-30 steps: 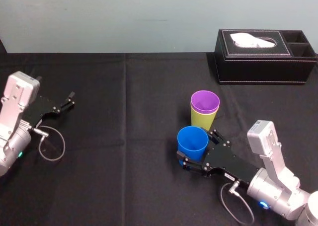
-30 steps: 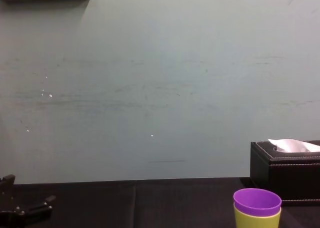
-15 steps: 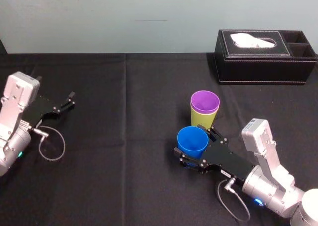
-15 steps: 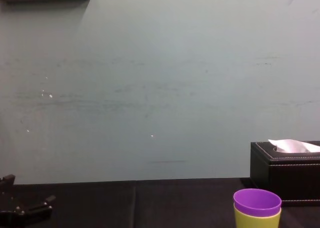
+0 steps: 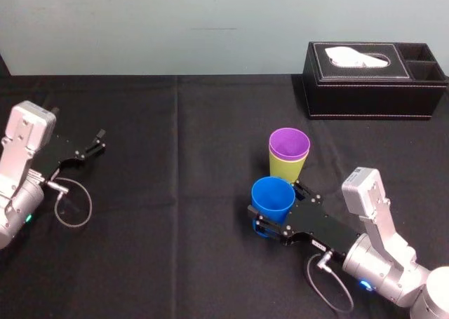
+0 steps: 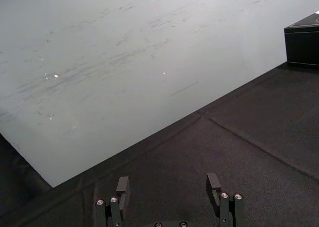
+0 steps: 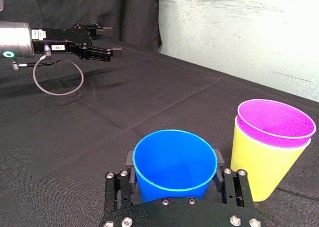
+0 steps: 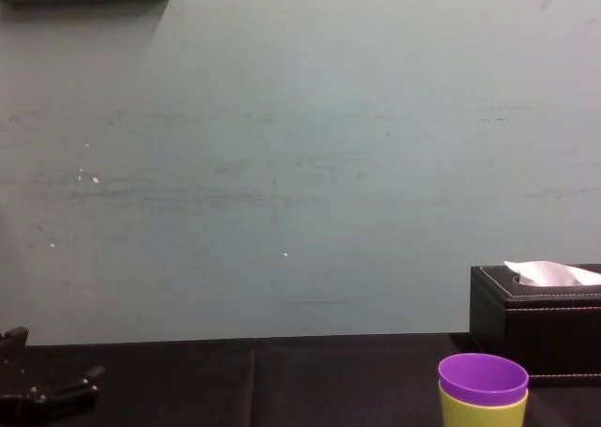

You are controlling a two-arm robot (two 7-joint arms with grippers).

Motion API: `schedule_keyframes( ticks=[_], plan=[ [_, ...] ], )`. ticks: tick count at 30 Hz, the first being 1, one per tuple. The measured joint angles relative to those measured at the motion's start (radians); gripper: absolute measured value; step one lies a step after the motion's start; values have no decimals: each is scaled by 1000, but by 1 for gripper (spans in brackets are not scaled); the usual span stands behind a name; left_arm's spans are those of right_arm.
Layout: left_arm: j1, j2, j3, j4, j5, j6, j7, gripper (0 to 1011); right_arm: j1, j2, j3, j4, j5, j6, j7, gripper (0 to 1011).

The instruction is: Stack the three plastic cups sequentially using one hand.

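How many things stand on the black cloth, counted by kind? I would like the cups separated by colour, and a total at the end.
blue cup: 1
purple cup: 1
lime-green cup: 1
black tissue box: 1
Total: 4

A black tissue box (image 5: 375,87) sits at two o'clock on the black cloth (image 5: 175,193), white tissue (image 5: 358,56) poking out.
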Motion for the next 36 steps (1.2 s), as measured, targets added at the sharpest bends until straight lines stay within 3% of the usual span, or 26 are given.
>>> schedule_keyframes(
  ticks=[3, 9, 14, 20, 25, 36],
  plan=[
    [0, 0, 0, 0, 0, 0, 0, 1011, 0, 0, 0, 0, 0, 0, 0, 794],
    [0, 0, 0, 0, 0, 0, 0, 1011, -2, 2, 1, -6, 0, 1, 1, 755],
    [0, 0, 0, 0, 0, 0, 0, 1011, -9, 16, 14, -58, 6, 21, 1, 735],
    [0, 0, 0, 0, 0, 0, 0, 1011, 0, 37, 30, -137, 14, 95, -6, 735],
    [0, 0, 0, 0, 0, 0, 0, 1011, 43, 44, 45, -182, 45, 160, -8, 734],
    [0, 0, 0, 0, 0, 0, 0, 1011, 149, 34, 56, -164, 86, 223, -20, 734]
  ],
)
